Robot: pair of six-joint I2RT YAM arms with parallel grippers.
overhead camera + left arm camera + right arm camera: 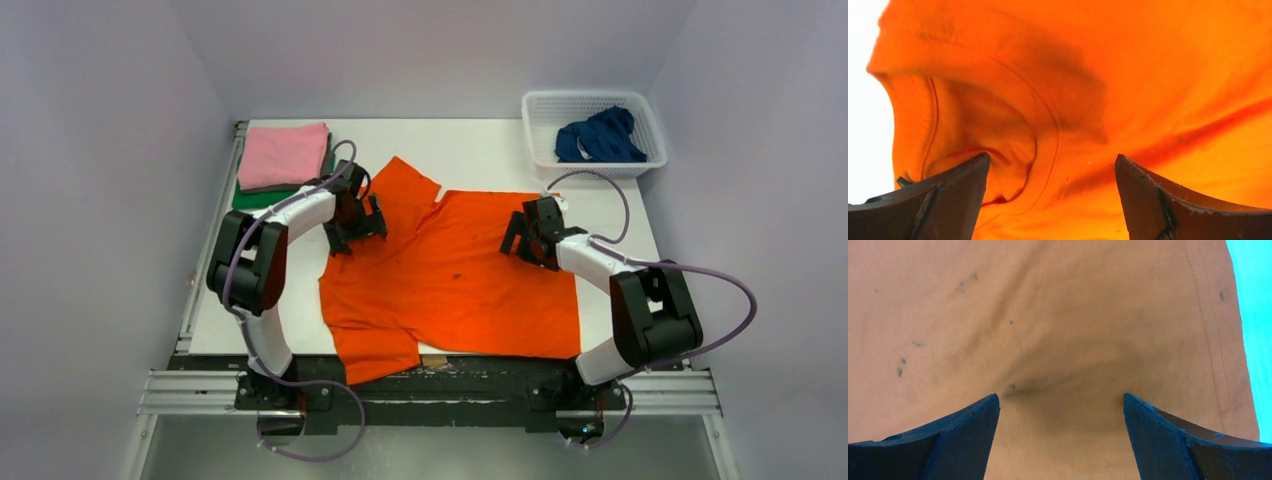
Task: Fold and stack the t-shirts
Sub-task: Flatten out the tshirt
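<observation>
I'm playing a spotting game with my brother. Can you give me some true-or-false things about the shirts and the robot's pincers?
1. The orange t-shirt lies spread out on the table. True.
2. The dark blue t-shirt lies folded on top of the pink one. False: it sits bunched up in the white mesh basket.
3. The pink t-shirt lies folded at the table's far left corner. True.
4. The left pincer is squeezed shut. False: its fingers stand wide apart on the orange cloth.
5. The right pincer is reaching into the basket. False: it is down on the orange t-shirt, open.
</observation>
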